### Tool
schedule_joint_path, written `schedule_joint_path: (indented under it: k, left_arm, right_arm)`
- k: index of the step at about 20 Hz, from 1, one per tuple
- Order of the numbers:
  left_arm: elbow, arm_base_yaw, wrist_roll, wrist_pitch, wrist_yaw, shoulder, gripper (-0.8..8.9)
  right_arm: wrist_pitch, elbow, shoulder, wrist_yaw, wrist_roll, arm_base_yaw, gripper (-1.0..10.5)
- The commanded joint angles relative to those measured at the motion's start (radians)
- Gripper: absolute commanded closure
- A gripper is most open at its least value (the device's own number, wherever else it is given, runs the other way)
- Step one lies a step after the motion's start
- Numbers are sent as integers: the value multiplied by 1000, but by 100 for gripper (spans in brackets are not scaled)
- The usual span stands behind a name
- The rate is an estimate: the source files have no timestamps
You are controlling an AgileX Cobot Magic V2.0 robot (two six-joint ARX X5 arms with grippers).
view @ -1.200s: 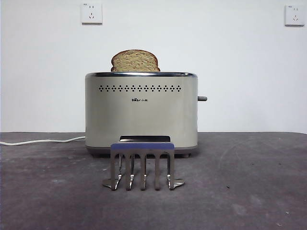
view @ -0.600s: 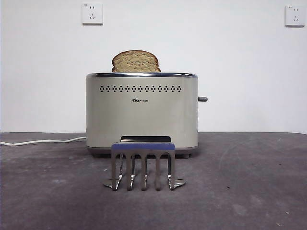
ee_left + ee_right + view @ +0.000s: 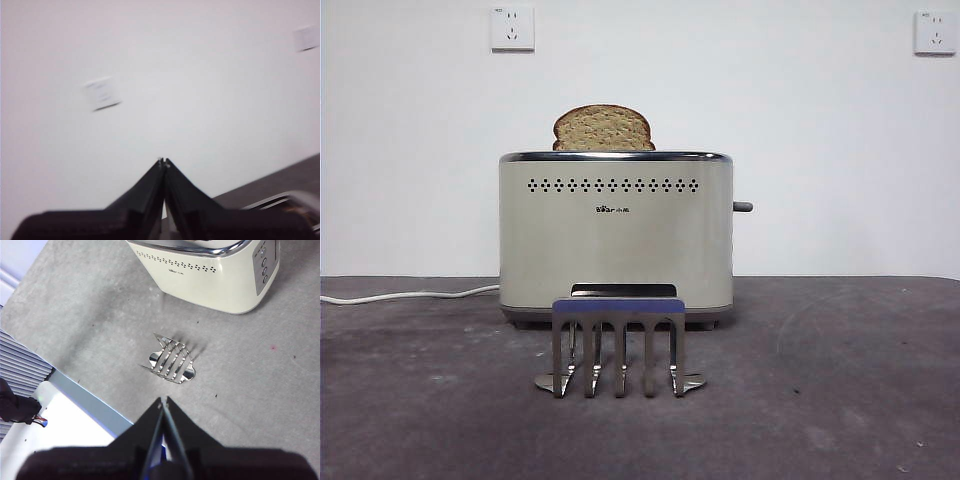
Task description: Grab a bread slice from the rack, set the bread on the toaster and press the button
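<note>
A dark grey, slightly mottled worktop point(image 3: 840, 400) runs back to a plain white wall point(image 3: 820, 150) that carries two white sockets, one high on the left point(image 3: 512, 28) and one at the far right point(image 3: 934, 32). Neither arm reaches into the front view. The left end effector point(image 3: 163, 161) is raised and aimed at the wall, its two black jaws pressed together at the tips with nothing between them; only a blurred chrome edge of the toaster shows in a corner of its view. The right end effector point(image 3: 163, 400) hangs high over the near part of the worktop, jaws likewise closed to a point and holding nothing, well apart from the rack and the toaster below it. The cream toaster point(image 3: 615, 235) stands upright in the middle of the worktop, its white cord point(image 3: 410, 295) trailing off to the left and a small dark lever point(image 3: 742, 207) jutting from its right end. The slice of bread point(image 3: 604, 128) sits in the toaster's top slot, its domed brown crust rising above the chrome rim. The steel rack point(image 3: 618, 345) stands just in front of the toaster, upright on its curved feet, with no bread between its slats. Both end effectors are clear of the bread.
</note>
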Motion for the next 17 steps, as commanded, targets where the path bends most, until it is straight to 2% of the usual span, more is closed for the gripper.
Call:
schedule_joint_path:
  k: [1, 5, 7, 11, 17]
  left_arm:
    - [-281, 38, 8, 126, -38, -127, 817]
    - [-642, 56, -19, 288, -64, -304, 817]
    - [-778, 58, -26, 320, -64, -359, 817]
    - [-947, 58, -26, 316, -79, -450, 817]
    - [-1081, 60, -26, 298, -79, -578, 817]
  right_arm:
    - [5, -3, -2, 3, -9, 1, 946]
    - [5, -3, -2, 3, -9, 1, 946]
    - [5, -3, -1, 3, -9, 1, 946]
    - [5, -3, -2, 3, -9, 1, 946]
    - [5, -3, -2, 3, -9, 1, 946]
